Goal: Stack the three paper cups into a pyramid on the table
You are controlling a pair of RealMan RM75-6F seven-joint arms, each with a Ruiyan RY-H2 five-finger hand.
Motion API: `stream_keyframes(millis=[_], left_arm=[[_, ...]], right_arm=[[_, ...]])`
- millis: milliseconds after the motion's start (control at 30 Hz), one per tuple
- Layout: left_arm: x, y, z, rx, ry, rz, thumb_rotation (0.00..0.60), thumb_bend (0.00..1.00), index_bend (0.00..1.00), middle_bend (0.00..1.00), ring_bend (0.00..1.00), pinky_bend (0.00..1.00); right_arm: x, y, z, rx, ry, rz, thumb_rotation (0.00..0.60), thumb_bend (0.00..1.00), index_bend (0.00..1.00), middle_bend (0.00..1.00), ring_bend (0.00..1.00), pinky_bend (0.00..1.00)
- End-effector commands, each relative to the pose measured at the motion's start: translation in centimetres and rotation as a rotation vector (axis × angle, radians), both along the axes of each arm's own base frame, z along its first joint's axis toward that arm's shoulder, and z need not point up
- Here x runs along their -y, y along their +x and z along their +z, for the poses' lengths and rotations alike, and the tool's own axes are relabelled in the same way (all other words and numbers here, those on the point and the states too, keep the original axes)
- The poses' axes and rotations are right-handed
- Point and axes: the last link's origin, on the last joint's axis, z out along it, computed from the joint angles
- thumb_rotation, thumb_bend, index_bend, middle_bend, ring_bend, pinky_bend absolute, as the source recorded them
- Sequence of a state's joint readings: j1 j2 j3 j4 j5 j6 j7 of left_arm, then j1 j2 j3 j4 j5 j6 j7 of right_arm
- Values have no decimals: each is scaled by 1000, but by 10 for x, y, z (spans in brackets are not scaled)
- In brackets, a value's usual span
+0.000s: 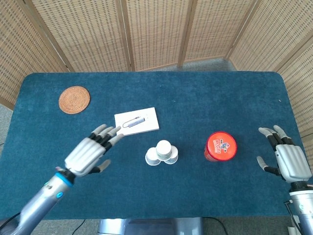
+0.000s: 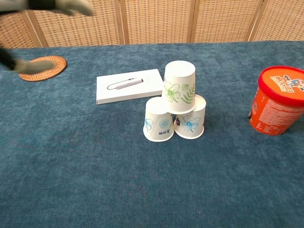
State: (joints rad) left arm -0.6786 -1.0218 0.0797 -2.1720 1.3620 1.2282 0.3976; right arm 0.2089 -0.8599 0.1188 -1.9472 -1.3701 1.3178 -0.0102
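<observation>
1. The three paper cups stand upside down as a pyramid near the middle of the counter [image 1: 205,88]: the top cup [image 2: 179,87] rests on the left cup [image 2: 158,120] and the right cup [image 2: 191,118], which sit side by side and touch.
2. Just behind and to the left of the cups lies a flat white box [image 2: 128,85] with a thin metal pen-like object pictured or lying on its top; it does not touch the cups.
3. To the right, apart from the cups, stands an orange tub [image 2: 278,99] with a red lid.
4. A round woven coaster [image 1: 74,99] lies near the far left corner.
5. The left hand [image 1: 90,154] hovers over the counter left of the cups, well apart from them, fingers spread, holding nothing.
6. The right hand [image 1: 286,159] is at the right edge of the counter, beyond the tub, fingers spread and empty.
</observation>
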Motion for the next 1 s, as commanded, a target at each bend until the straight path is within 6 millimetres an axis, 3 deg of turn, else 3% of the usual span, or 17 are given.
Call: stream_keyframes(millis=[33, 367, 533, 733, 1000], left_arm=[[35, -36, 33, 21, 59, 86, 600, 448, 0, 0, 0, 0], [81, -105, 72, 40, 156, 258, 600, 448, 0, 0, 0, 0], [104, -135, 86, 65, 221, 335, 600, 447, 0, 0, 0, 0], [136, -160, 101, 102, 312, 394, 600, 448, 0, 0, 0, 0], [176, -182, 107, 106, 387, 454, 600, 448, 0, 0, 0, 0]], right_arm=[[-2, -1, -2, 0, 1, 1, 600, 396, 132, 187, 0, 192], [-8, -2, 0, -17, -21, 12, 600, 395, 109, 120, 0, 142], [-11, -5, 4, -53, -57, 5, 600, 395, 98, 60, 0, 47], [-16, -14, 4, -120, -93, -34, 600, 388, 47, 2, 0, 0], [-31, -28, 4, -113, -101, -88, 600, 384, 24, 0, 0, 0]])
